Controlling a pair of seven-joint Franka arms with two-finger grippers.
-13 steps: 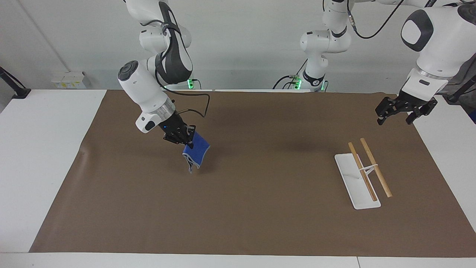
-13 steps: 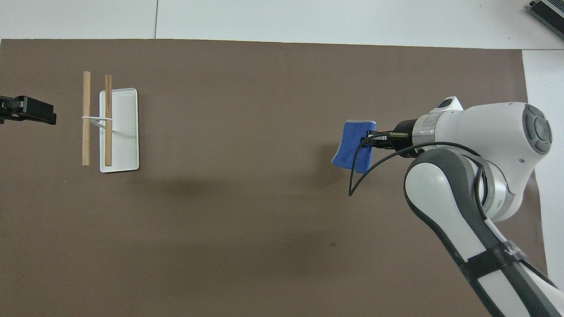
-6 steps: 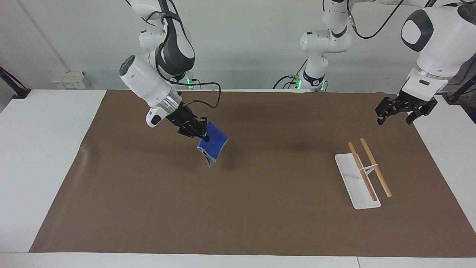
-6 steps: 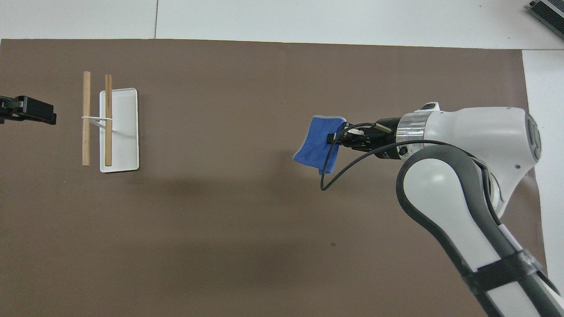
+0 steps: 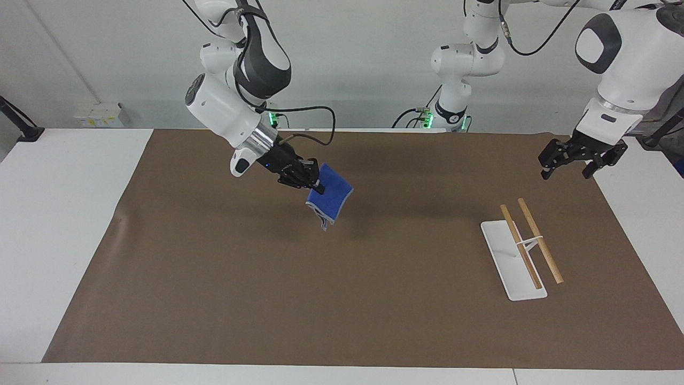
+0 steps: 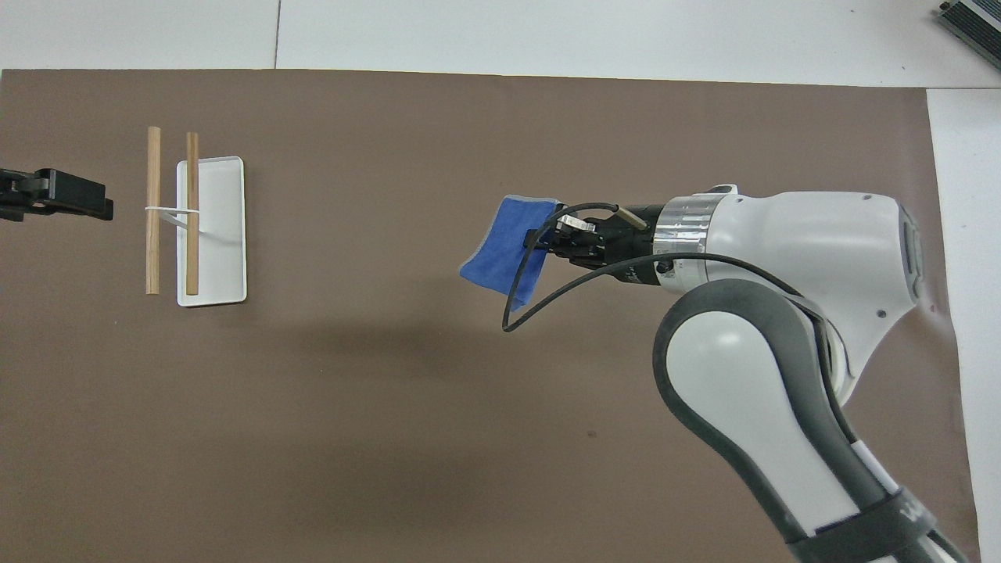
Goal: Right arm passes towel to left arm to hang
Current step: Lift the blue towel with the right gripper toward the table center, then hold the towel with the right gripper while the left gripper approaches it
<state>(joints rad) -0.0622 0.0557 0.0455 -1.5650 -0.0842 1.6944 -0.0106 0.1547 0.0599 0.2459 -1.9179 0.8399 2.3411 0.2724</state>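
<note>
Here the right gripper (image 5: 312, 184) is clamping one blue towel (image 5: 331, 199) in the air over the brown mat (image 5: 374, 299); the left gripper (image 5: 580, 160) is waiting, seemingly spread, above the rack (image 5: 521, 251) with two wooden bars.

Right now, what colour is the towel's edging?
Thin grey edging on the blue towel, clearest in the facing view.

Mat (image 5: 342, 299): spread on the surface (image 5: 59, 224), covering most of it.
Rack (image 5: 521, 251): stands on the mat toward the left arm's end of the surface.
Right tool (image 5: 312, 184): raised over the middle of the mat, clamped on the towel (image 5: 331, 199).
Towel: hangs in the air from the right tool, off the mat, well apart from the rack.
Left tool (image 5: 580, 160): raised over the mat's edge at the left arm's end, apart from the rack.
</note>
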